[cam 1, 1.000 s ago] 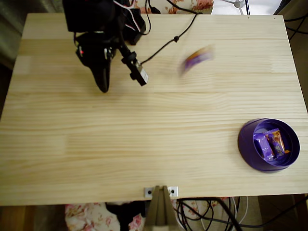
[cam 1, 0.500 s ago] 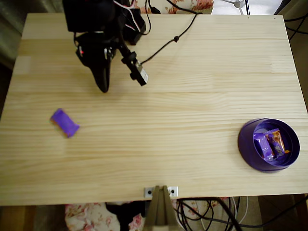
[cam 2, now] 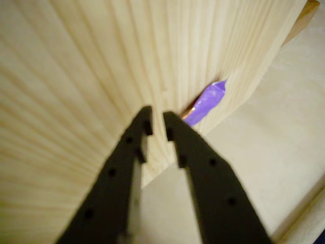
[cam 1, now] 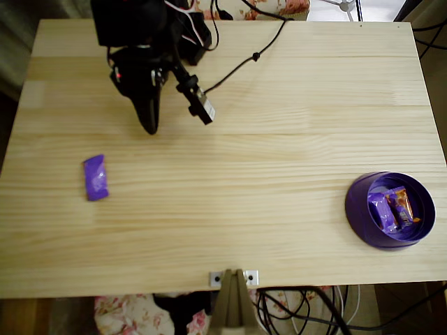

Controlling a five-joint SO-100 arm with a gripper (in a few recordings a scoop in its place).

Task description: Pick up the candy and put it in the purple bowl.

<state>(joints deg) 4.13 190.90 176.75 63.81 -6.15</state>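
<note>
Your tool [cam 1: 149, 125] hangs over the counter's [cam 1: 230, 181] upper left, fingers nearly pressed together, gripping nothing. The candy [cam 1: 95, 177] lies flat below it, far from the purple bowl [cam 1: 356, 209] holding two wrapped sweets [cam 1: 392, 209].

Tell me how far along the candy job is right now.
Done: two candies already lie in the purple bowl. In hand: nothing; the hand is nearly closed and empty above the table. Left: the loose candy on the table's left side in the overhead view needs picking up and carrying to the bowl.
</note>
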